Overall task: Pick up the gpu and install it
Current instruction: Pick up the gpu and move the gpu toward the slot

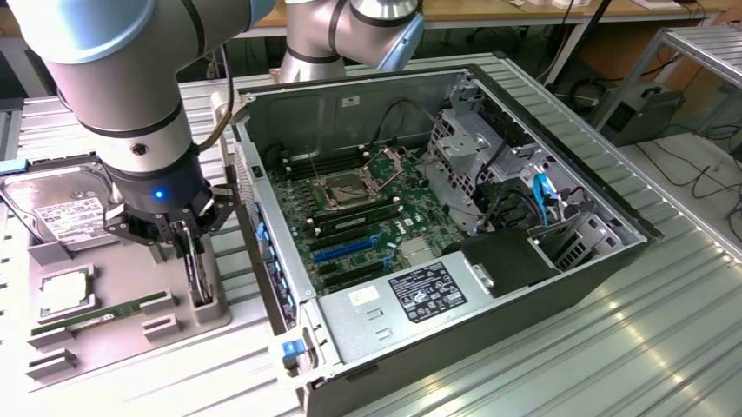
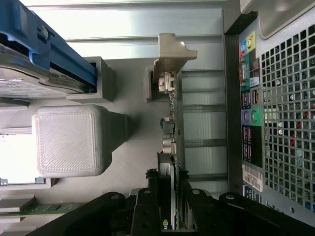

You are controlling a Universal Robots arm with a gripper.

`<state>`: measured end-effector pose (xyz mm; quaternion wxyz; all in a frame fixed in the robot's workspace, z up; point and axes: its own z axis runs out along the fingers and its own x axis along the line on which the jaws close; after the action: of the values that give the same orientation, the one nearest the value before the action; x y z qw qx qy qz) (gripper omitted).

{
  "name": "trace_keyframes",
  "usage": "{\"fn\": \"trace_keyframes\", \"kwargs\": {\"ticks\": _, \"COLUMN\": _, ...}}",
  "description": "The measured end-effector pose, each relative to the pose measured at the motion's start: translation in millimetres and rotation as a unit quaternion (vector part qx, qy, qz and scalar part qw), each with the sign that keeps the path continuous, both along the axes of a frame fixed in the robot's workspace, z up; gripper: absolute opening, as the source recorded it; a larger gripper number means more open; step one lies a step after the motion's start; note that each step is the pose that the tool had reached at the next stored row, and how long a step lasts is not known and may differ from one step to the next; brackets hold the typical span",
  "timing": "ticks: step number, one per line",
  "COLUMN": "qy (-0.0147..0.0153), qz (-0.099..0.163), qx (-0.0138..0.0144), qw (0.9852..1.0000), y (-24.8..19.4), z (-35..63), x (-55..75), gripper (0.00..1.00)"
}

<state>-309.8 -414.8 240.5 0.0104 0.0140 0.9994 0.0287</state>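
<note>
Just beside the computer case (image 2: 290, 123), the gpu (image 2: 170, 140) shows me a dull brownish board edge and a bare silvery metal bracket (image 2: 173, 55), and my own gripper (image 2: 168, 179) is matt black (plastic or coated metal, I can't say). The tray (image 2: 66, 140) next to the case is pale grey matt plastic with fine printed ridges. The case itself is grey punched sheet metal, on a ribbed metal table (image 1: 649, 347) with a soft sheen.
</note>
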Motion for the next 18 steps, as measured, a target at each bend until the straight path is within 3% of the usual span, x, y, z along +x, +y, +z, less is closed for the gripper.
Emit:
{"fn": "trace_keyframes", "kwargs": {"ticks": 6, "qy": -0.0002, "qz": 0.049, "qx": 0.0001, "qw": 0.9988, "y": 0.0, "z": -0.1, "x": 0.0, "gripper": 0.26}}
{"fn": "trace_keyframes", "kwargs": {"ticks": 11, "qy": 0.0, "qz": 0.048, "qx": 0.0001, "qw": 0.9988, "y": -0.1, "z": -0.1, "x": 0.1, "gripper": 0.26}}
{"fn": "trace_keyframes", "kwargs": {"ticks": 18, "qy": 0.0, "qz": 0.027, "qx": 0.0, "qw": 0.9996, "y": -0.6, "z": -0.4, "x": 0.0, "gripper": 0.26}}
